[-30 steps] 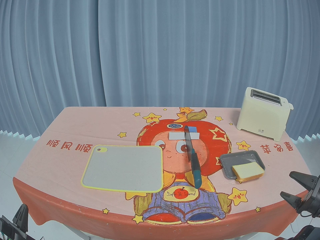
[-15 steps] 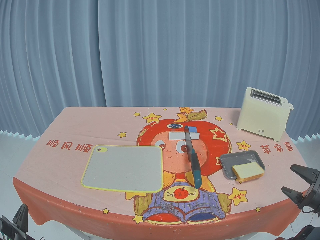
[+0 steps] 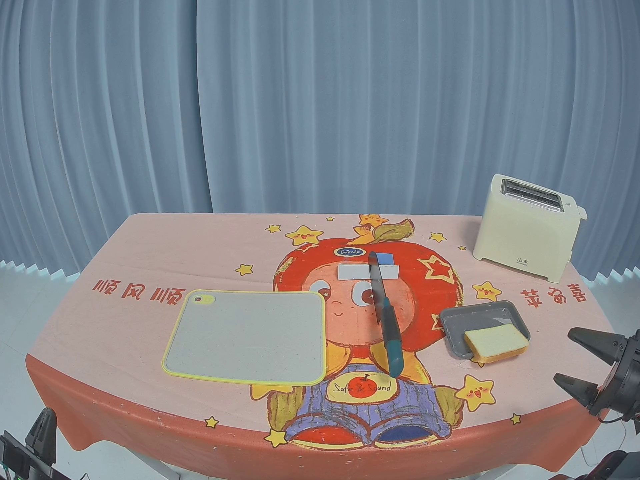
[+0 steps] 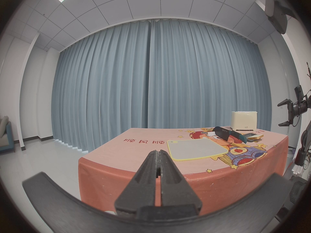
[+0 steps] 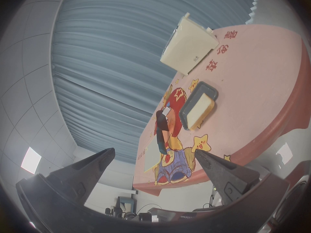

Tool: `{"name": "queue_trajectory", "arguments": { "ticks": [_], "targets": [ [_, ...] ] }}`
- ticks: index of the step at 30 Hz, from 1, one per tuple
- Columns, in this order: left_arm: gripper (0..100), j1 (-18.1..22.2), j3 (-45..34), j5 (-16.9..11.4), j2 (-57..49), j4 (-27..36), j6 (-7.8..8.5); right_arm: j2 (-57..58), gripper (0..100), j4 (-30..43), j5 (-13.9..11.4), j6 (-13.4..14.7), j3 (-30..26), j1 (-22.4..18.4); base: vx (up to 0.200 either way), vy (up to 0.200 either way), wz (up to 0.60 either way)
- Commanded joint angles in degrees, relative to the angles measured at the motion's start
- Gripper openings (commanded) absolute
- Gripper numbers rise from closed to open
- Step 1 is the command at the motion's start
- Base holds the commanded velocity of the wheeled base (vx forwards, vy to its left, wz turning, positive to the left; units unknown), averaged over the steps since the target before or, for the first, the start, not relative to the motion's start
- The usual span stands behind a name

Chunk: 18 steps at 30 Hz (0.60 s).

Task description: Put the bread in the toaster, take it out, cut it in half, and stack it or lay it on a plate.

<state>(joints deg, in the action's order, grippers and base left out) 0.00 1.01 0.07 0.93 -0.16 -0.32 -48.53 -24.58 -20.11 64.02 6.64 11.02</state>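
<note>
Pale bread slice [image 3: 496, 341] on grey tray [image 3: 467, 318]; toaster [image 3: 527, 228] unloaded; every step outstanding. Right gripper [image 3: 563, 357] splayed, empty, near the tray; left gripper [image 4: 157, 152] clenched, empty.

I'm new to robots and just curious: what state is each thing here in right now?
bread: whole, lying on grey tray
toaster: upright, no bread sticking out
knife: lying on table, unheld
cutting board: flat, nothing on it
left gripper: shut, empty
right gripper: open, empty

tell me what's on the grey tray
One slice of bread lies on the grey tray, toward its near end. The far part is bare; the tray floor under the slice is covered.
</note>
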Motion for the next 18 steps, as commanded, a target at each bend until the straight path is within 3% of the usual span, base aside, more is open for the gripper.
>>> {"name": "queue_trajectory", "arguments": {
  "ticks": [1,11,18],
  "targets": [
    [0,0.00,-1.01,0.01,-0.84,-0.02,-0.03,-2.45,100,0.14,-0.45,-0.04,-0.40,1.02,0.000,0.000,0.00],
    [0,0.00,-1.01,0.01,-0.84,-0.02,-0.03,-10.09,100,-0.03,-0.45,-0.13,-0.23,1.02,0.000,0.000,0.00],
    [0,0.00,-1.01,0.01,-0.84,-0.02,-0.03,-10.53,100,-0.12,-2.47,0.14,0.04,0.93,0.000,0.000,0.00]
  ]
}}
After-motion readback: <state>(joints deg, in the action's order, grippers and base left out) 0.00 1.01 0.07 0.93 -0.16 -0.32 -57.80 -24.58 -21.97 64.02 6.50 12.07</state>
